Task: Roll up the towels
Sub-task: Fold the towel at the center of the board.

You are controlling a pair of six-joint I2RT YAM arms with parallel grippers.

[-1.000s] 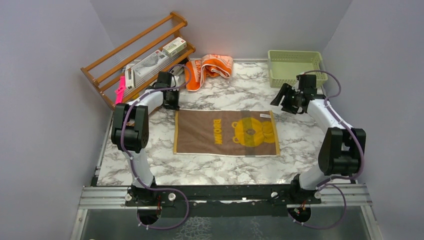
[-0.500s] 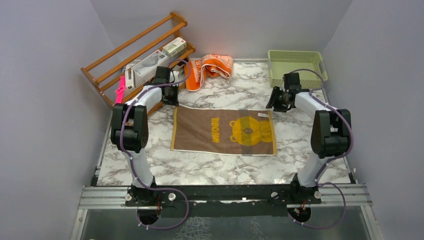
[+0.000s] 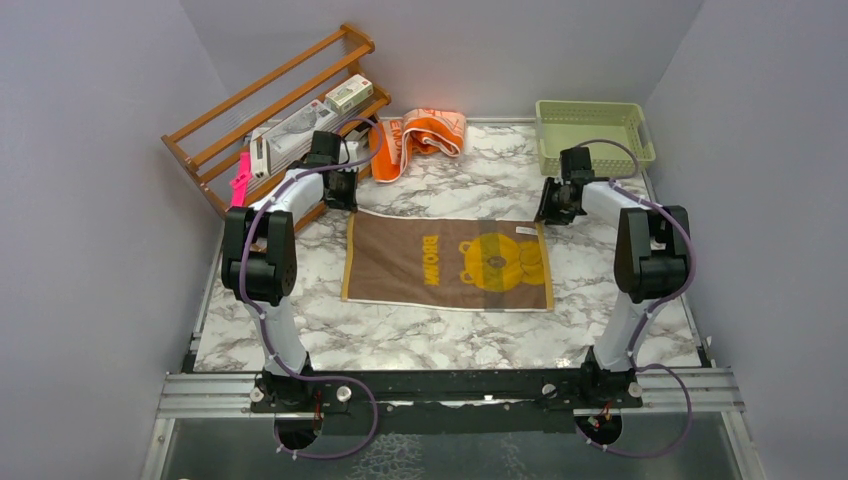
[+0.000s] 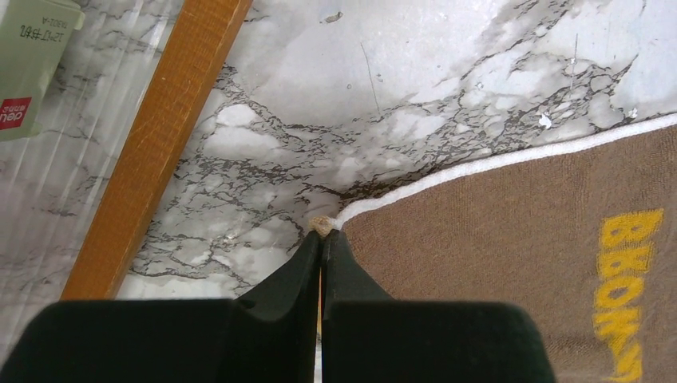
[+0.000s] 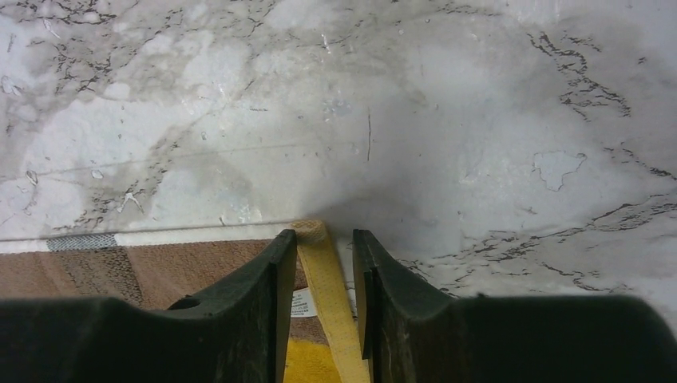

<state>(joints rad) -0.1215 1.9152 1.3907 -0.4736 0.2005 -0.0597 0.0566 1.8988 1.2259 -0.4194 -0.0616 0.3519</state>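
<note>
Pinching flat rectangular brown towel (image 3: 410, 262), left hand (image 4: 321, 237), veined marble table (image 3: 400, 335)

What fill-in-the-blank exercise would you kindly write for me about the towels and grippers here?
The left gripper is ____ on a far corner of the brown cloth towel with the yellow bear print.
The right gripper has its jaws either side of that towel's ____ hem.
The crumpled orange and peach cloth towel lies beside the ____ rack.
Missing: shut; yellow; wooden.
</note>
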